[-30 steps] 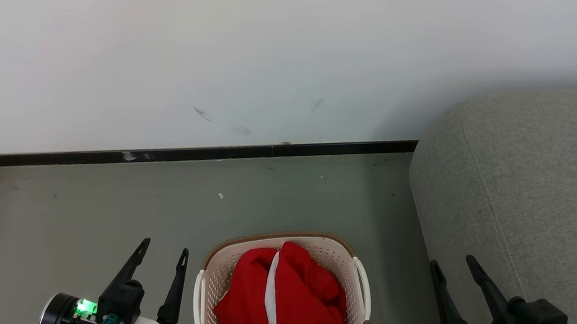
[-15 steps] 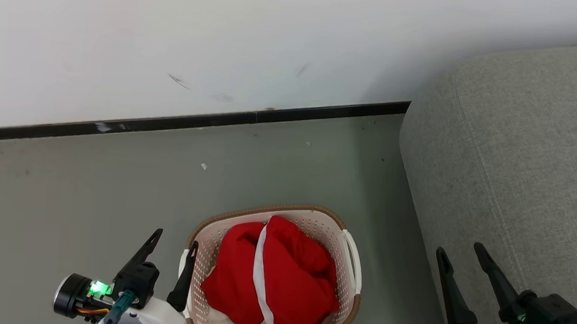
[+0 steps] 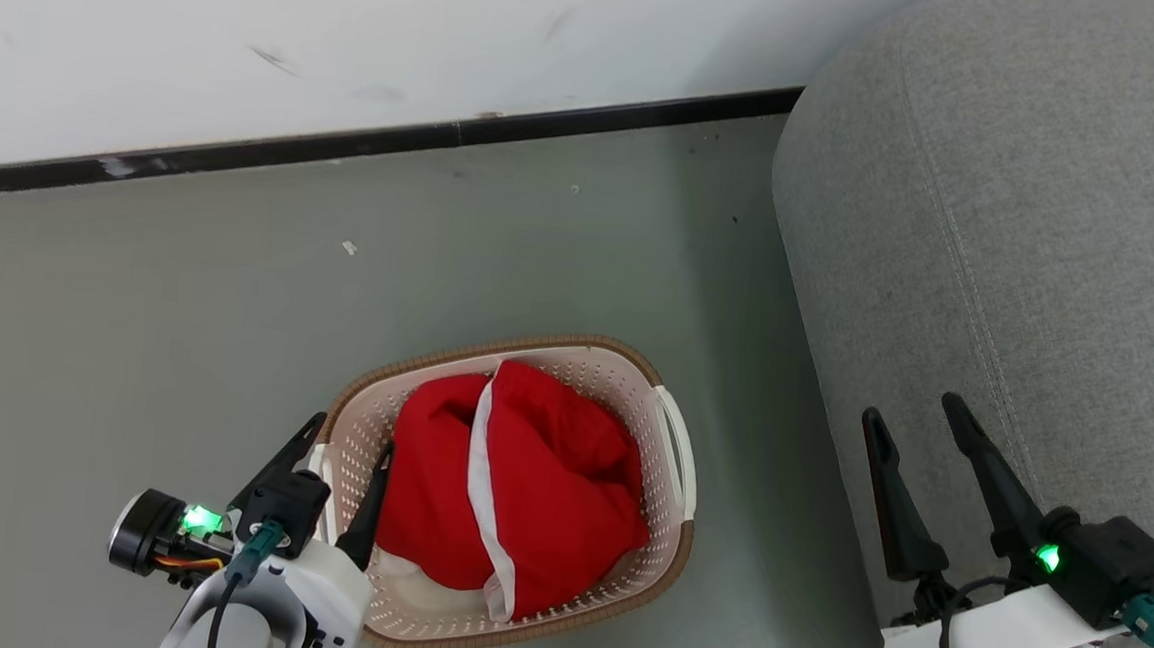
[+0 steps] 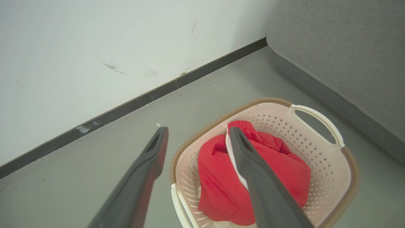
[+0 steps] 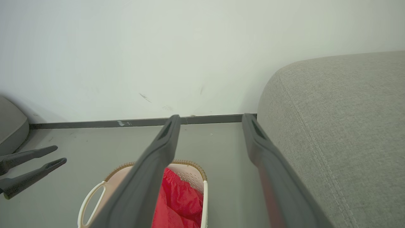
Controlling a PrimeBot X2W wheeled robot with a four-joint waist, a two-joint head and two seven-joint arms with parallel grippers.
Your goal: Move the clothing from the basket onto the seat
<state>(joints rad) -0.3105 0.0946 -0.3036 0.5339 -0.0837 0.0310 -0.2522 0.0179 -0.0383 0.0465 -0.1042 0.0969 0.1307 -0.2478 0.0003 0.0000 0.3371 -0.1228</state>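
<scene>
The clothing point(image 3: 537, 482) is a bright red bundle with a white stripe, heaped in the cream basket point(image 3: 360, 431) on the floor. My left gripper point(image 3: 353, 434) stands open at the basket's left rim, one finger over the rim and the other outside it. In the left wrist view its fingers point(image 4: 198, 129) straddle that rim above the clothing point(image 4: 221, 183) and basket point(image 4: 316, 177). My right gripper point(image 3: 911, 407) hangs open against the grey seat point(image 3: 1026, 191), right of the basket. The right wrist view shows the right gripper point(image 5: 211, 116), clothing point(image 5: 180, 202), basket point(image 5: 190, 164), seat point(image 5: 341, 126) and left gripper point(image 5: 60, 154).
A white wall point(image 3: 355, 30) with a black skirting board point(image 3: 388, 142) runs behind the basket. Grey floor point(image 3: 186, 320) lies left of and behind it. A second grey upholstered corner point(image 5: 11, 126) shows at the far left of the right wrist view.
The head camera has tilted down, shifting the whole picture. My left gripper has moved right, from beside the basket to its left rim. Both grippers stay open.
</scene>
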